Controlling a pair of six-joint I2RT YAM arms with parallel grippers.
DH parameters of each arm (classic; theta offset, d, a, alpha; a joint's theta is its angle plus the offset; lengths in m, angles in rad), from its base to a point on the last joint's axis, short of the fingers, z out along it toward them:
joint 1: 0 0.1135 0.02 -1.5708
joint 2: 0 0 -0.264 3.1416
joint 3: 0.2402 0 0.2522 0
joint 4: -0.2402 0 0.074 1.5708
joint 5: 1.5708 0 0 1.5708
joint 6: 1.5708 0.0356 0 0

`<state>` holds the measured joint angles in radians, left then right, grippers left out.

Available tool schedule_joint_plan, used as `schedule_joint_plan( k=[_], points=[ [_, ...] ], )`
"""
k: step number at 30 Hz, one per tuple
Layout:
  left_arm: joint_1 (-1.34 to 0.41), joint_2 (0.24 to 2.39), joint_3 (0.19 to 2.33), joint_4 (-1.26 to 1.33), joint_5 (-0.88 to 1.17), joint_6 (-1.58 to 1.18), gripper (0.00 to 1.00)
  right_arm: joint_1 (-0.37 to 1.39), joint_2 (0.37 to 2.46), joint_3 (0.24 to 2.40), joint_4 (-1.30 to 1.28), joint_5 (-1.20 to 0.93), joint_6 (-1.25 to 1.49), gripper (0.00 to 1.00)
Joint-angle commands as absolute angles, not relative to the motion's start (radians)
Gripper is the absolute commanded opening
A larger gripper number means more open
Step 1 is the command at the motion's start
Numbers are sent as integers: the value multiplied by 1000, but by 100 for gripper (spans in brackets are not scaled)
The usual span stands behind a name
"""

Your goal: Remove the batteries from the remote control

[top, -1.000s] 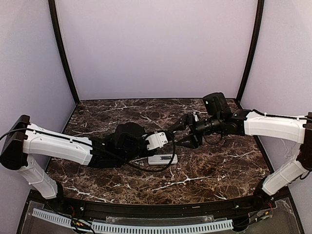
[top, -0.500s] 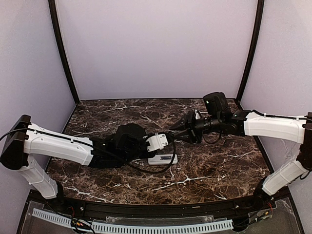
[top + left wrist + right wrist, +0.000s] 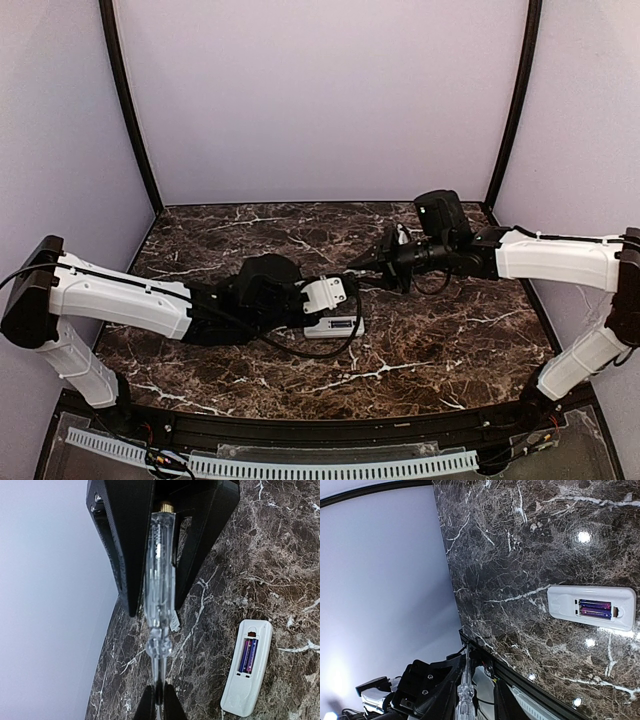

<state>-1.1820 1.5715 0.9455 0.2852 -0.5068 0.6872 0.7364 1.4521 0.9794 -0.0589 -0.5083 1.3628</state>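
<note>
The white remote control lies back-up on the marble, its battery recess open. Two batteries, purple and blue, lie side by side in it; they also show in the right wrist view. My left gripper is shut on the metal shaft of a clear-handled screwdriver, held in the air just behind the remote. My right gripper is open with its fingers on either side of the screwdriver's handle. In the top view, the two grippers meet tip to tip above the table's middle, left and right.
The black rail and white perforated strip run along the table's near edge. Pale walls and dark corner posts close in the back and sides. The left arm's cable loops near the remote. No cover piece shows.
My right gripper has moved a little toward the back, onto the screwdriver's handle. The left gripper and the remote have hardly moved.
</note>
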Motion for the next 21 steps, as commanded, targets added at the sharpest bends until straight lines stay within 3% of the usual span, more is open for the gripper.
schedule_joint_plan(
  k=[1, 21],
  points=[
    [-1187, 1575, 976, 280, -491, 683, 0, 733, 1471, 989, -32, -522, 1353, 25],
    [-1187, 1606, 998, 288, -477, 707, 0, 733, 1480, 980, -18, -546, 1347, 14]
  ],
)
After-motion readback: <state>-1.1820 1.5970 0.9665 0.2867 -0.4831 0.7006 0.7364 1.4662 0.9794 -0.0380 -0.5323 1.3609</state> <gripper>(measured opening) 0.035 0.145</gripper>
